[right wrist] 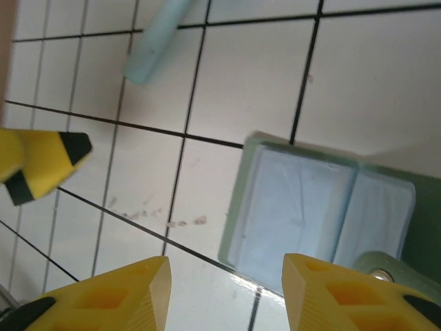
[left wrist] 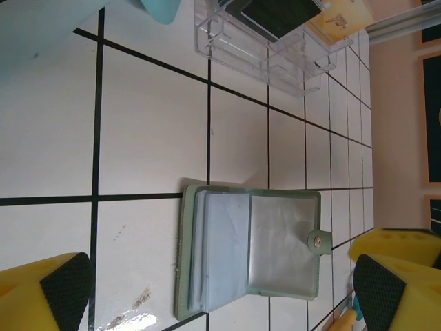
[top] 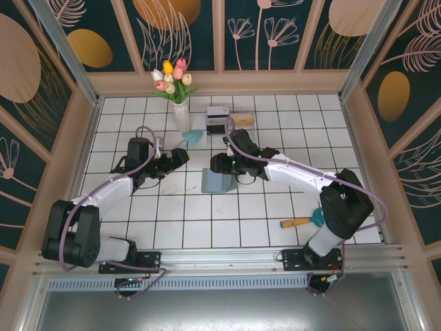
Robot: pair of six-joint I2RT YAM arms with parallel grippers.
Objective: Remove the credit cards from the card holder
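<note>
White square tiles with dark grout cover the table [top: 207,221], and the walls around it are panelled in deep teal with gold and cream leaf and flower prints. At the far side stands a white vase of tulips [top: 180,114] in pink, yellow and white. Just right of it is a clear plastic compartment box [left wrist: 289,58] with a dark flat piece and a tan printed piece inside. The print on the tan piece is too small and blurred to read. No brand or lettering can be read on the arms or tools either.

The card holder [left wrist: 248,252] lies open and flat near the middle of the table, in front of the vase and box. Its outer cover is sage green and shows as a thin border all round. Inside are cloudy blue-grey plastic sleeves, stacked on one half and smoother and shinier on the other. What the sleeves hold cannot be made out. A green tab with a round metal snap [left wrist: 318,241] sticks out at the middle of one edge.

The left gripper [top: 180,157] sits to the left of the card holder, apart from it, with its yellow, black-padded fingers [left wrist: 65,286] spread wide and nothing between them. The right gripper [right wrist: 227,296] hangs over the card holder's far edge, its yellow fingers apart and clamping nothing, one of them close by the snap tab.

A pale-teal tool [top: 193,138] lies by the vase, and a wooden-handled brush [top: 302,222] with a teal head lies near the right arm's base.
</note>
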